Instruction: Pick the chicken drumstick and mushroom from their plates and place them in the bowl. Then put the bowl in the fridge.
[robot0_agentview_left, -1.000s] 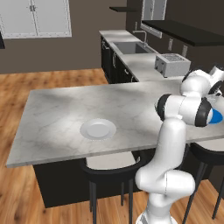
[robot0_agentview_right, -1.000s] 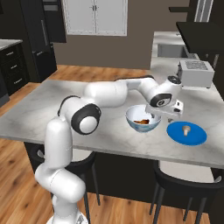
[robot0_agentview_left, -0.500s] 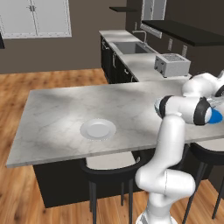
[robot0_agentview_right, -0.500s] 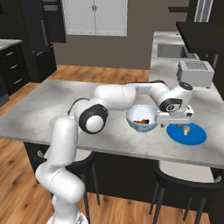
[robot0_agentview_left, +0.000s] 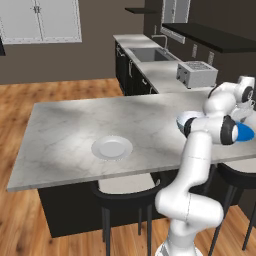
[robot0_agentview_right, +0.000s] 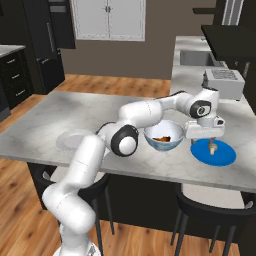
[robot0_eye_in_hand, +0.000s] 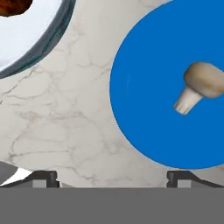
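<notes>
On blue plate (robot0_eye_in_hand: 148, 109), hand view: mushroom (robot0_eye_in_hand: 199, 85); drumstick (robot0_agentview_right: 161, 138) in bowl (robot0_agentview_right: 163, 142).

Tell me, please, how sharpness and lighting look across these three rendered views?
Hand view: soft, slightly blurred close-up; the mushroom casts hardly any shadow on the blue plate. Left base view: a bright patch washes the marble around the white plate. Right base view: even light, with the bowl crisp beside the open pincer.
</notes>
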